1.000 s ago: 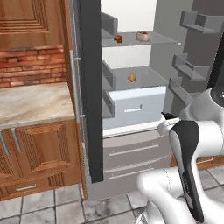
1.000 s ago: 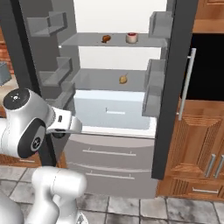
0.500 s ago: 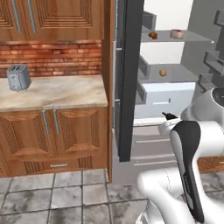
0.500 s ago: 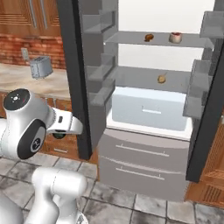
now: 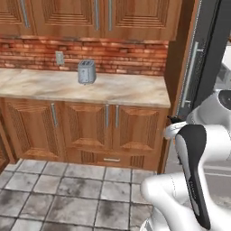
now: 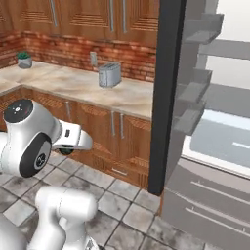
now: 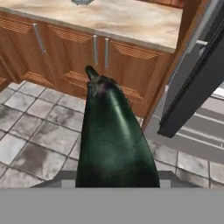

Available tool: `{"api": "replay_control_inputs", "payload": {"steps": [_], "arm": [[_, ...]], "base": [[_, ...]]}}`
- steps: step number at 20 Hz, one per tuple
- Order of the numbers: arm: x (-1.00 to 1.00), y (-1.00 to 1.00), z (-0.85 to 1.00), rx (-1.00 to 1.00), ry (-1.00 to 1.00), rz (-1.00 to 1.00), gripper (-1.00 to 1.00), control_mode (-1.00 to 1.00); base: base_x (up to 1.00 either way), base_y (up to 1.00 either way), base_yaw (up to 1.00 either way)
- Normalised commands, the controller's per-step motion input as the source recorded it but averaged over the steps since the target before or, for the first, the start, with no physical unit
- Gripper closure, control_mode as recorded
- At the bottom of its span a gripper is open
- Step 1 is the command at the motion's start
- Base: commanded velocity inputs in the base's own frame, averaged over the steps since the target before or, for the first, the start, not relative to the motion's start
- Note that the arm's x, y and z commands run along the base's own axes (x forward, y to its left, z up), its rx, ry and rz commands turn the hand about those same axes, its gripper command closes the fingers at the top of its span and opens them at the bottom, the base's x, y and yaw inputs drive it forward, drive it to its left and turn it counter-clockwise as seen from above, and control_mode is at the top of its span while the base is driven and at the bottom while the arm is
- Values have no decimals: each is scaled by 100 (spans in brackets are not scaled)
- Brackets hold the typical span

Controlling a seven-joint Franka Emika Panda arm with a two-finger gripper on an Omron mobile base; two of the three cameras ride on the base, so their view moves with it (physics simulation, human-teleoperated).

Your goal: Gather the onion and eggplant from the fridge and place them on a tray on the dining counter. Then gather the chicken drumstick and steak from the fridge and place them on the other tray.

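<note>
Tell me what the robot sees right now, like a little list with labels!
held thing: eggplant, dark green-black and glossy, stem end pointing away from the hand
gripper: closed on the eggplant, its fingertips hidden behind it
fridge: door open, grey shelves and drawers showing
wall counter: beige marbled top over wooden cabinets
toaster: silver, standing on the wall counter by the brick wall
potted plant: small, at the counter's far corner
floor: grey stone tiles

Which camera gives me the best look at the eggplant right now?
The hand view: the eggplant sits large and dark green in the centre, stem end pointing away, above the tiled floor. In the two base views the white hand shows, but only part of the dark eggplant sticks out from it.
</note>
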Motion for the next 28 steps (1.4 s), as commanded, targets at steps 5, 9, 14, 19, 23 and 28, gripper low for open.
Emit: {"api": "replay_control_inputs", "payload": {"steps": [5,9,14,19,23,28], "arm": [[0,0,0,0,0,0,100,100],[0,0,0,0,0,0,100,100],[0,0,0,0,0,0,100,100],[0,0,0,0,0,0,100,100],[0,0,0,0,0,0,100,100],[0,0,0,0,0,0,100,100]], "base": [[-4,74,50],[-3,63,53],[-5,64,53],[-12,64,52],[-3,48,53],[-1,41,54]]}}
